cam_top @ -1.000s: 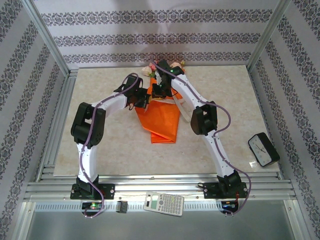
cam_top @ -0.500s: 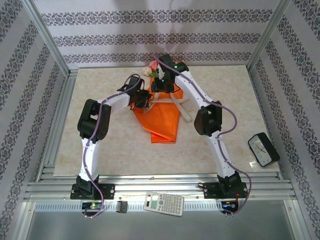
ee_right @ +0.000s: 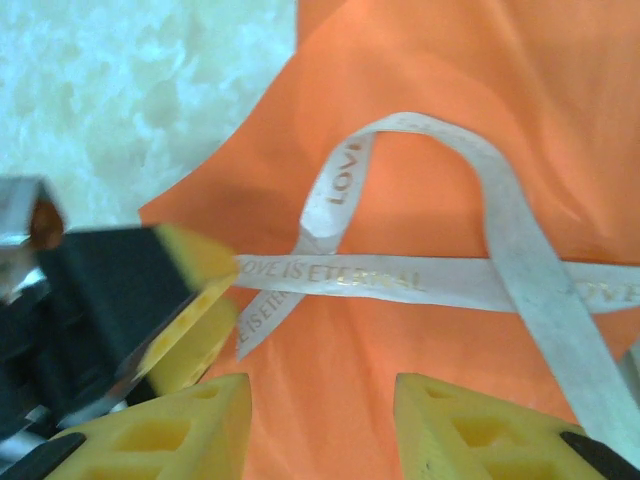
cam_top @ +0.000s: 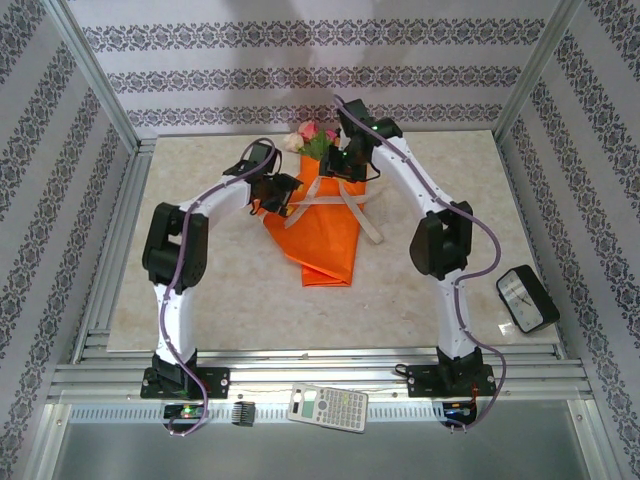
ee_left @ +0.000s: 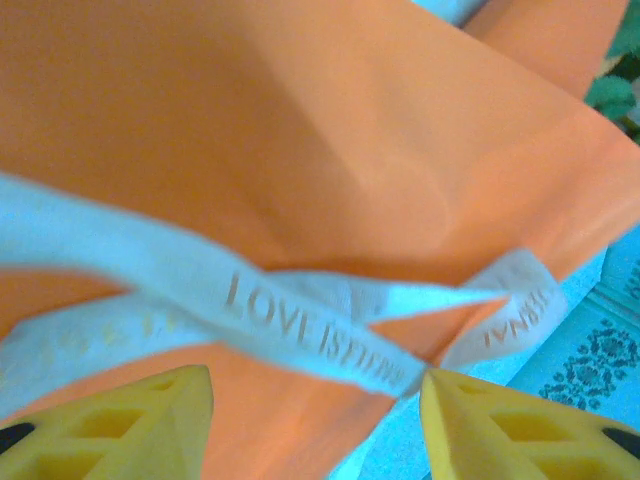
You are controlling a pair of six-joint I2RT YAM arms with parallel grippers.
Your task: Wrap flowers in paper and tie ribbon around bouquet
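Where ribbon crosses paper, lettering partly blurred, ends cut off

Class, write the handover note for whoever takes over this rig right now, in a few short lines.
The left gripper is open and empty, over the ribbon crossing.
The right gripper is open and empty, by the same loop.
The bouquet lies on the table, paper wrapped, flowers at the far end.
The ribbon is crossed in a loose loop on the paper.
Done: wrapping. Left: pull tight, finish the tie.
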